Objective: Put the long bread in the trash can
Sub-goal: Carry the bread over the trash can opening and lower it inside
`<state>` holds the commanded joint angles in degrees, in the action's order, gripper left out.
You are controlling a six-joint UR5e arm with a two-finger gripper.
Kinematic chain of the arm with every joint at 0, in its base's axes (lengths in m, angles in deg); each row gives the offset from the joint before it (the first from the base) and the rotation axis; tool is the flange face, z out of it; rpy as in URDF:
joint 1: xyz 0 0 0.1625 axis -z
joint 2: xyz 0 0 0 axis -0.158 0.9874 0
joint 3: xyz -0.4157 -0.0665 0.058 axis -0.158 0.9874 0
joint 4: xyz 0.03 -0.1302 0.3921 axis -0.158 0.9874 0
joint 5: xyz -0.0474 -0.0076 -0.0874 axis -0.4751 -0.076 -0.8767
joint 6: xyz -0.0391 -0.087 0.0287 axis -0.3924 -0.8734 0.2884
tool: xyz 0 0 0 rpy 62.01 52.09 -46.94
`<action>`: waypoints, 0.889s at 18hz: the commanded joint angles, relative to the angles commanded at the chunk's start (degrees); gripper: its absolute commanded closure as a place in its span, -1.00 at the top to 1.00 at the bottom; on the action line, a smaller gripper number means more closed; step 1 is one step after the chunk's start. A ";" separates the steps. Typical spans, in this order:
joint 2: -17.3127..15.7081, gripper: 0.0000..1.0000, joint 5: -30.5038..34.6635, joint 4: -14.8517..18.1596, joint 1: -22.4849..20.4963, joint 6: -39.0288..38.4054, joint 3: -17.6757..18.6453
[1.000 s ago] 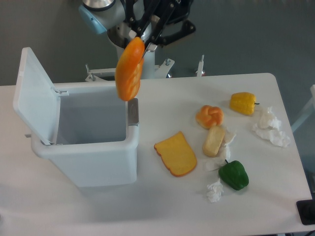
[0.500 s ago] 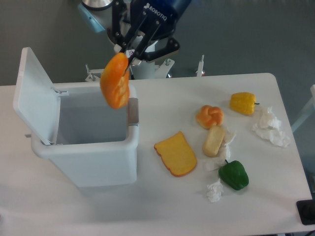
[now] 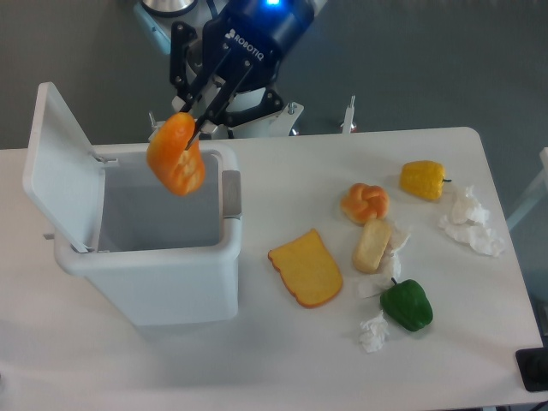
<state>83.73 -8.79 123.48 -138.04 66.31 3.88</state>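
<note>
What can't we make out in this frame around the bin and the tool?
- Floor of the bin: its front wall hides it in this single view, so any contents are unknown.
- Tool contact: its fingers end behind the top of the long bread; how they grip it is unclear.
- Arm: cut off by the top edge.
- Bread height above the opening: one oblique view cannot settle it.
- Dark item, bottom right: cropped by the edge.

Arm (image 3: 167,8): silver joint, light-blue cap, upper left of frame. Tool (image 3: 199,128): dark blue-black body, white ROBOTIQ lettering, lit blue LED, black linkage fingers.
</note>
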 joint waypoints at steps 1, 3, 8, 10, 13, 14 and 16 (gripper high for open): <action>0.00 -0.55 0.00 -0.09 0.35 0.00 0.27; 0.09 -0.55 0.00 -0.09 0.53 0.00 0.44; 0.44 -0.54 0.09 -0.09 1.58 0.00 1.32; 0.00 -0.54 0.09 -0.09 1.67 0.87 2.55; 0.09 -0.54 0.09 -0.09 1.76 1.76 3.87; 0.26 -0.53 0.09 -0.09 1.76 1.76 4.05; 0.70 -0.53 0.09 -0.09 1.76 1.76 4.13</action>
<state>84.43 -8.70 123.39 -136.28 68.07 8.02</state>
